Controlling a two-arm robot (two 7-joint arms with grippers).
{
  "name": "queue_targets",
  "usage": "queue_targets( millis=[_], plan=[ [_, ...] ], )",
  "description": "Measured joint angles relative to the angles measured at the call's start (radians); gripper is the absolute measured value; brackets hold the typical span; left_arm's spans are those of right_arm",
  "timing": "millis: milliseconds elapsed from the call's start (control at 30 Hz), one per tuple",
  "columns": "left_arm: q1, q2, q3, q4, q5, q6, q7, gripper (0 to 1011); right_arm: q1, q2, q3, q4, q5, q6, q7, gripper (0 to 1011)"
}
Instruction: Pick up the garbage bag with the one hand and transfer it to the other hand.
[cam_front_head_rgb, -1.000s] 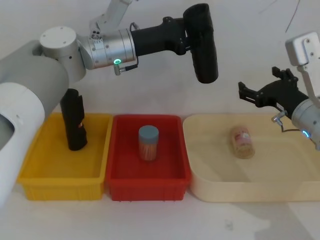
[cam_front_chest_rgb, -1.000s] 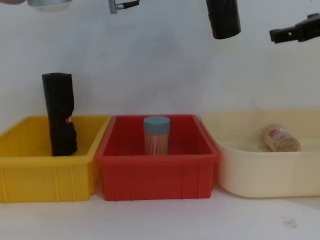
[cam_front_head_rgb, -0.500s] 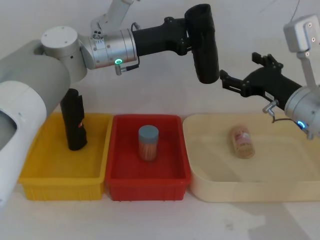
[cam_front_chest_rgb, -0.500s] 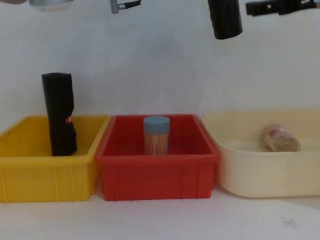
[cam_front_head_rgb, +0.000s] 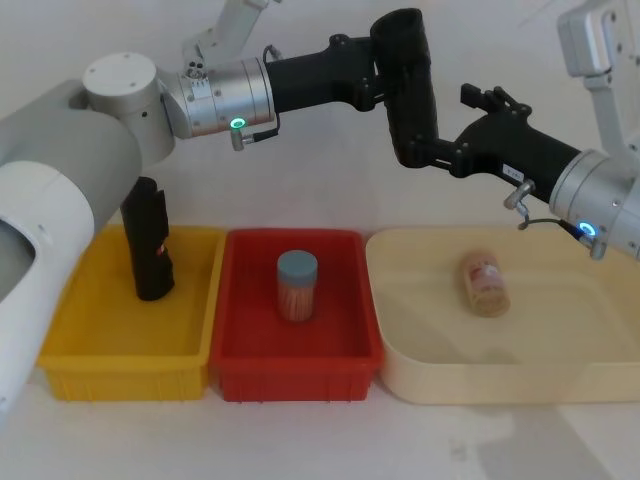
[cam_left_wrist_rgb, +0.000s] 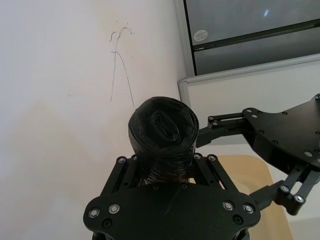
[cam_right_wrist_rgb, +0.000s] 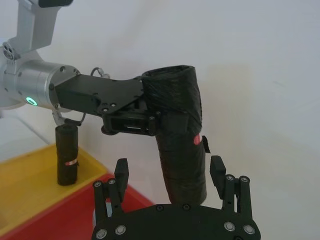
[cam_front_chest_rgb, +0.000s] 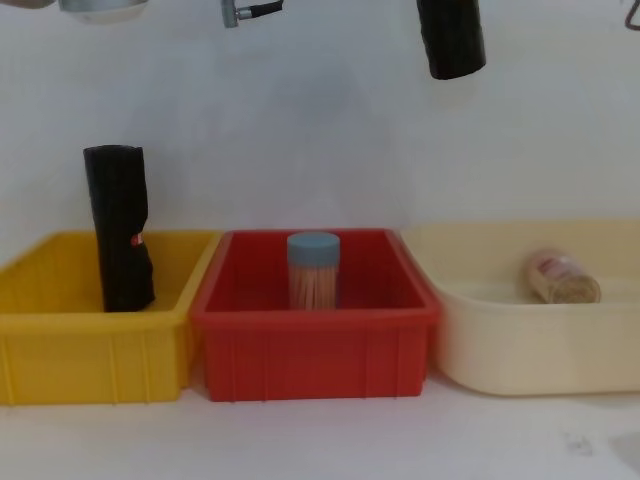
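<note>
Garbage bag (cam_front_head_rgb: 408, 85) is in the air, high above the back left part of the cream tray and well clear of everything on the desk (cam_front_head_rgb: 300, 440). Its long axis is close to vertical with a slight tilt. One rolled end points up and the other hangs down.

Left gripper (cam_left_wrist_rgb: 166, 167) reaches in from the left. Its fingers are clamped on the upper part of the roll.

Right gripper (cam_right_wrist_rgb: 169, 166) comes in from the right, level with the roll's lower part. Its fingers are spread, one on each side of the roll. There is a gap on both sides, so no grip.

Below:
- Yellow bin (cam_front_head_rgb: 60, 340) on the left holds a second black roll (cam_front_head_rgb: 150, 250) with a small red mark. It stands upright against the back wall.
- The red bin, in the middle, holds an upright toothpick jar (cam_front_head_rgb: 297, 285) with a blue-grey lid.
- Cream tray (cam_front_head_rgb: 400, 370) on the right holds another jar (cam_front_head_rgb: 485, 283), lying on its side.

Nothing lies between the two grippers except the held roll.
</note>
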Motion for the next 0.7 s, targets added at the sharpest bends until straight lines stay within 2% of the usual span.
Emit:
queue_targets(
  millis=[267, 700],
  plan=[
    [-0.001, -0.001, 0.000, 0.001, 0.000, -0.001, -0.001, 382, 0.028, -0.004, -0.025, 0.031, -0.002, -0.004, 0.011, 999],
    [-0.001, -0.001, 0.000, 0.002, 0.000, -0.001, -0.001, 382, 0.072, -0.019, -0.080, 0.107, -0.054, -0.030, -0.016, 999]
  ],
)
